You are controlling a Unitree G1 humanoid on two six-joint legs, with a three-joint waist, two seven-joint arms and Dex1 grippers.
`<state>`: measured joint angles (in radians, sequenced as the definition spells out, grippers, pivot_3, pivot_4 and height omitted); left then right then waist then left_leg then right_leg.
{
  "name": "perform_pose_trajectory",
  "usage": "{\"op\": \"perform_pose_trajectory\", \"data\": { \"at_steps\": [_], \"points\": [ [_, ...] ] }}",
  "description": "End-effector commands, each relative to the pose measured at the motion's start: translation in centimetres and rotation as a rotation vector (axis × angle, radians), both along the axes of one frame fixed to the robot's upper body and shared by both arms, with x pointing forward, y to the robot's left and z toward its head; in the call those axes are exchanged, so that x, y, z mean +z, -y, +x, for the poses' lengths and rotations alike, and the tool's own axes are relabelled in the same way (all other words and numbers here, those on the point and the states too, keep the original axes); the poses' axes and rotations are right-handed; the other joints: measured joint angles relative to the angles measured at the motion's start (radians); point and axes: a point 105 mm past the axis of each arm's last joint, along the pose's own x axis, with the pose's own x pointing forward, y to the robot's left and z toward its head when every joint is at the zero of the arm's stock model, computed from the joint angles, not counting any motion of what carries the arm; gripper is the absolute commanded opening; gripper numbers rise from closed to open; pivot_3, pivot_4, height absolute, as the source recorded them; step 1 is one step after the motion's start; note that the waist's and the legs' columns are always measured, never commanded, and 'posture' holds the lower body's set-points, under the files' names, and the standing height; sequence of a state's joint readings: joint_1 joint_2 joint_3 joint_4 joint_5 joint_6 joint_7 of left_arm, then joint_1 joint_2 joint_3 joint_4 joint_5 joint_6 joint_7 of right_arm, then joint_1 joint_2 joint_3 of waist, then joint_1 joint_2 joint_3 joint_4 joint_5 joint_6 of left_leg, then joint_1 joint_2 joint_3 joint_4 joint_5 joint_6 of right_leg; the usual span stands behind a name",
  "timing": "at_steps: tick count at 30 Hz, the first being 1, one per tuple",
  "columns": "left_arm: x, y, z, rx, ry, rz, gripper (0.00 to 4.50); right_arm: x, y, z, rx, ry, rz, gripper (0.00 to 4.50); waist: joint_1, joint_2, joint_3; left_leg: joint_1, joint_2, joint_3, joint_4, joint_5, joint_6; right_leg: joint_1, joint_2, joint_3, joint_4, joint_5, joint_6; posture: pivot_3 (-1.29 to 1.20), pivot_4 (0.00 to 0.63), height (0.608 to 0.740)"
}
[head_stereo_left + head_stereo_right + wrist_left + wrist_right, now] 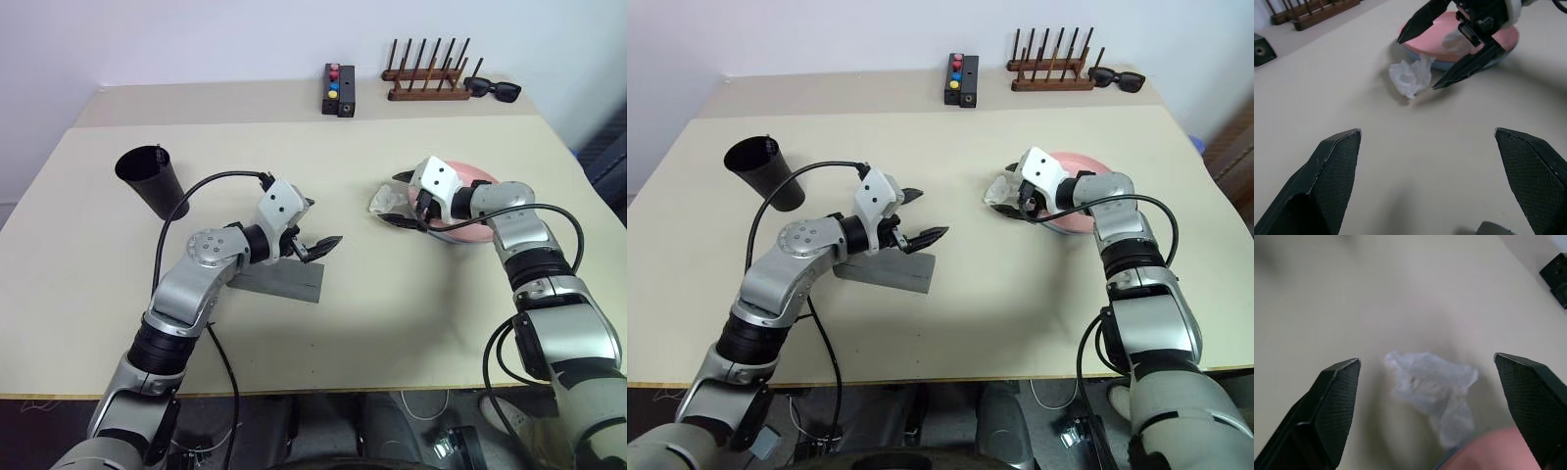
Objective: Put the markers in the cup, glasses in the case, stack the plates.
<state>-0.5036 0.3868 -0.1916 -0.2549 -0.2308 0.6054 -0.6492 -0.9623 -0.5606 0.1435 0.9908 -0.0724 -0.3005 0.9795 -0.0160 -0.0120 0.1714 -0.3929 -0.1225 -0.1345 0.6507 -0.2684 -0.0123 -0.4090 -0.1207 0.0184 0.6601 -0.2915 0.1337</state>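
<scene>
Inspection: both my grippers stood wide and empty; plates already stacked.

Head view: my left gripper (318, 227) hung spread over the grey case (284, 282) at 7 o'clock of table centre; the cup (152, 180) leaned at 9 o'clock, something dark showing at its rim. My right gripper (404, 201) was agape beside the pink plate (480, 176) at 3 o'clock. Left wrist view: pink plate lay on the blue plate (1442, 63), a crumpled wrapper (1411, 77) just beside. Right wrist view: my fingers (1332, 401) flanked that wrapper. Judgement: plates are light, stiff, slippery; grasp at the rim.
</scene>
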Motion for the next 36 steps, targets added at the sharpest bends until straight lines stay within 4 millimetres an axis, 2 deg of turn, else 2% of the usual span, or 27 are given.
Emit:
{"op": "perform_pose_trajectory", "data": {
  "at_steps": [1,7,8,10,16,30,32,36],
  "points": [
    [1.33,-0.61,-0.36,0.021,0.048,-0.017,4.50,1.62,-0.48,0.96,-0.017,0.078,-0.013,4.46,0.000,0.000,0.000,0.000,0.000,0.000,0.000,0.000,0.000,0.000,0.000,0.000,0.000,0.000,0.000,0.00,0.150,0.740],
    [1.59,-1.05,-0.51,0.041,0.059,-0.008,4.50,1.20,-0.57,1.27,-0.027,0.073,-0.032,4.46,-0.001,0.000,0.000,0.000,0.000,0.000,0.000,0.000,0.000,0.000,0.000,0.000,0.000,0.000,0.000,0.00,0.150,0.740],
    [1.63,-1.09,-0.52,0.043,0.062,-0.006,4.50,1.13,-0.55,1.29,-0.028,0.072,-0.038,4.22,-0.001,0.000,0.000,0.000,0.000,0.000,0.000,0.000,0.000,0.000,0.000,0.000,0.000,0.000,0.000,0.00,0.150,0.740],
    [1.71,-1.14,-0.54,0.046,0.064,-0.005,4.50,1.09,-0.53,1.30,-0.027,0.072,-0.044,3.60,-0.002,0.000,0.000,0.000,0.000,0.000,0.000,0.000,0.000,0.000,0.000,0.000,0.000,0.000,0.000,0.00,0.150,0.740],
    [1.72,-1.11,-0.63,0.043,0.063,-0.003,4.50,0.92,-0.14,1.18,-0.025,0.054,-0.065,0.58,-0.003,0.000,0.000,0.000,0.000,0.000,0.000,0.000,0.000,0.000,0.000,0.000,0.000,0.000,0.000,0.00,0.150,0.740],
    [1.62,-0.74,-0.55,0.026,0.059,-0.007,4.50,0.94,0.34,1.01,-0.028,0.058,-0.068,0.58,-0.003,0.000,0.000,0.000,0.000,0.000,0.000,0.000,0.000,0.000,0.000,0.000,0.000,0.000,0.000,0.00,0.150,0.740],
    [1.65,-0.68,-0.55,0.024,0.059,-0.009,4.50,0.86,0.36,0.97,-0.030,0.045,-0.057,0.01,-0.003,0.000,0.000,0.000,0.000,0.000,0.000,0.000,0.000,0.000,0.000,0.000,0.000,0.000,0.000,0.00,0.150,0.740],
    [1.60,-0.67,-0.54,0.024,0.056,-0.010,4.50,0.93,0.35,0.98,-0.030,0.047,-0.056,0.01,-0.003,0.000,0.000,0.000,0.000,0.000,0.000,0.000,0.000,0.000,0.000,0.000,0.000,0.000,0.000,0.00,0.150,0.740]
  ]
}}
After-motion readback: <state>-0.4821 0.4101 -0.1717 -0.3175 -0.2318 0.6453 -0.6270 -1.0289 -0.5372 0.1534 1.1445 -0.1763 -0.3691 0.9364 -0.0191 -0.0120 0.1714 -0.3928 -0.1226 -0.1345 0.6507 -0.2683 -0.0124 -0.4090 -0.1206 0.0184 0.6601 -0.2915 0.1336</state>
